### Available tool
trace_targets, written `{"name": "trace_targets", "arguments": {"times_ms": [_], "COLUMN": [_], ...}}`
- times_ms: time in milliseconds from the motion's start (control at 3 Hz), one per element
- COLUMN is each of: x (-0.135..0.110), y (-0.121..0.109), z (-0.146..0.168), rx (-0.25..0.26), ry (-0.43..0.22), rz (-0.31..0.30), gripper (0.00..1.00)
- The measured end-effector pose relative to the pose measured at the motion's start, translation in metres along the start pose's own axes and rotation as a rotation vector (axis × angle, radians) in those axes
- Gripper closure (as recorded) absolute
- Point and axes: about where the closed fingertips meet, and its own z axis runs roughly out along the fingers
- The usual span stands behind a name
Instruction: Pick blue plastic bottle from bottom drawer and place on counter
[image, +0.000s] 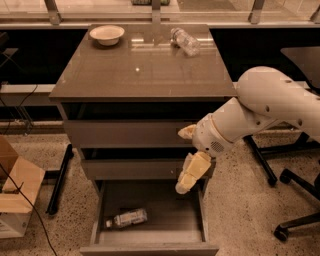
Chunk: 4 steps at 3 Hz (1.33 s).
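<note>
Bottle lies in bottom drawer, apart, lower left of spread jaws.

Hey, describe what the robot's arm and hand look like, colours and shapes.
The arm is smooth glossy white, built of thick rounded segments, with a small dotted patch near the wrist. The hand, in front of the cabinet just above the open bottom drawer, has two chunky cream-yellow fingers. No cables or lettering show.
</note>
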Motion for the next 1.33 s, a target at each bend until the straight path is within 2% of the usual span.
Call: {"name": "trace_targets", "arguments": {"times_ms": [333,667,1333], "x": [-0.001,-0.005,-0.008], "y": [-0.002,-0.006,-0.021], "z": [0.018,0.063,0.184], "rx": [-0.009,-0.05,-0.146], "ry": [-0.017,-0.047,-0.128], "rz": [0.017,0.02,0.045], "gripper": [0.0,0.0,0.0]}}
